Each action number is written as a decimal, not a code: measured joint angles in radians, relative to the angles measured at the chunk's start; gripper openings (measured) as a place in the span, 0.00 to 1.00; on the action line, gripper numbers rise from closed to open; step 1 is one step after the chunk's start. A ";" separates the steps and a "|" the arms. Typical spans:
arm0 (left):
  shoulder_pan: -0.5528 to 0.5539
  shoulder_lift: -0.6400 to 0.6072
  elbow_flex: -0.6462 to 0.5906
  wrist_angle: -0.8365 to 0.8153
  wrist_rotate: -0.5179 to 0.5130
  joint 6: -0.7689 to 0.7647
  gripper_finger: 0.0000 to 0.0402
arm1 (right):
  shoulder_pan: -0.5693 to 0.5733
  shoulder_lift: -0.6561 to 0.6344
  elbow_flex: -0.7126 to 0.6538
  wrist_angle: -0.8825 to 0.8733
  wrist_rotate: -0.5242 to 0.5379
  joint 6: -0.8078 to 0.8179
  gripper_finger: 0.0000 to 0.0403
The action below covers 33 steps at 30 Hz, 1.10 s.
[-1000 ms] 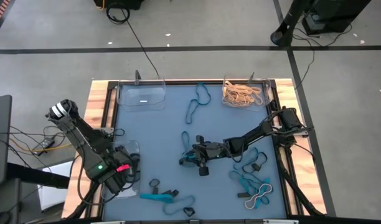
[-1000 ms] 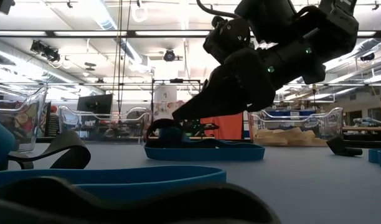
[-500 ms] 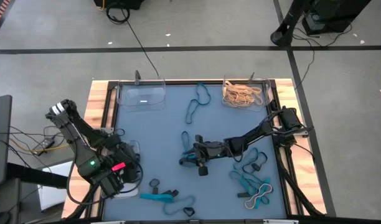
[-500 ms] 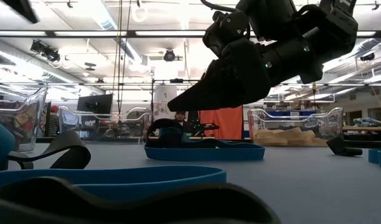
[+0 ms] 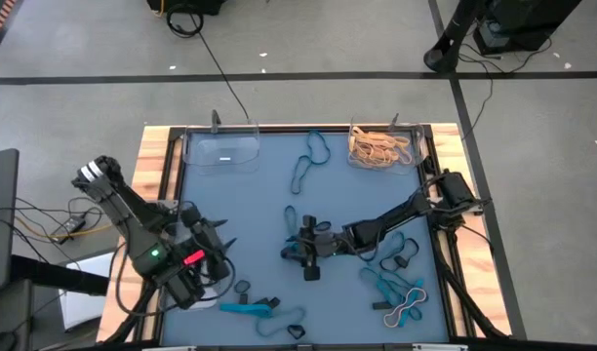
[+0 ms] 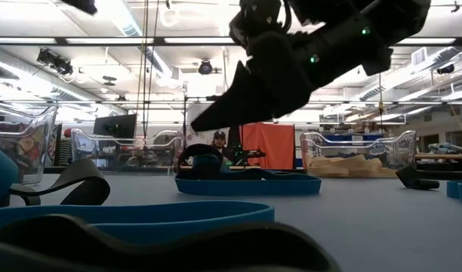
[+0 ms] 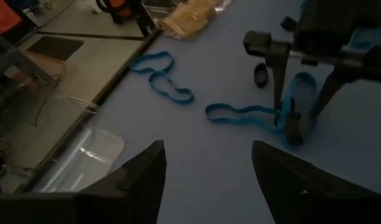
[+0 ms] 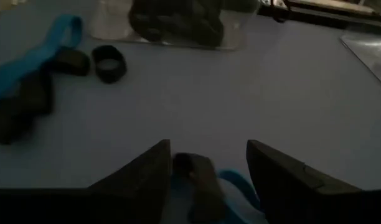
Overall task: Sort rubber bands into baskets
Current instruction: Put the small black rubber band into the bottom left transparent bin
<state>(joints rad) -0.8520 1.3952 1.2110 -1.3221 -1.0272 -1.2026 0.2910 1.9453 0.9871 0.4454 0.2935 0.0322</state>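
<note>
Since a second ago the right gripper (image 5: 300, 252) has widened over the blue and black rubber bands (image 8: 206, 180) at mid-frame and may snag both together, while the left gripper (image 5: 218, 244), spread and empty, swung off the lower-left basket (image 5: 186, 304).

A robotics lab: fluorescent ceiling lights (image 6: 87, 39), taped concrete floor (image 5: 308, 76) (cables trailing), a monitor (image 6: 115, 125).

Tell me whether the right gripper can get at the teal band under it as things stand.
Probably yes. The right gripper hangs open just above the teal band, which shows between its fingers with a black band. Nothing blocks the way down, though that black band may get caught too.
</note>
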 joint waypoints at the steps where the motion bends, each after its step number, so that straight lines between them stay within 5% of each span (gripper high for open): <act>1: 0.010 0.000 -0.018 0.041 0.009 0.035 0.59 | 0.008 0.000 0.000 0.003 0.001 0.000 0.54; 14: 0.237 0.000 -0.294 0.811 0.233 0.612 0.59 | -0.005 0.016 0.001 -0.034 0.050 -0.015 0.43; 24: 0.289 0.001 -0.445 1.130 0.294 0.729 0.59 | -0.014 0.076 -0.003 -0.003 0.002 0.002 0.30; 33: 0.289 0.003 -0.572 1.384 0.308 0.756 0.59 | 0.004 0.076 -0.003 0.048 0.027 0.002 0.03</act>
<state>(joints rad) -0.5625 1.3979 0.6386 0.0615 -0.7193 -0.4469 0.2948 2.0216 0.9844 0.4932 0.3209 0.0341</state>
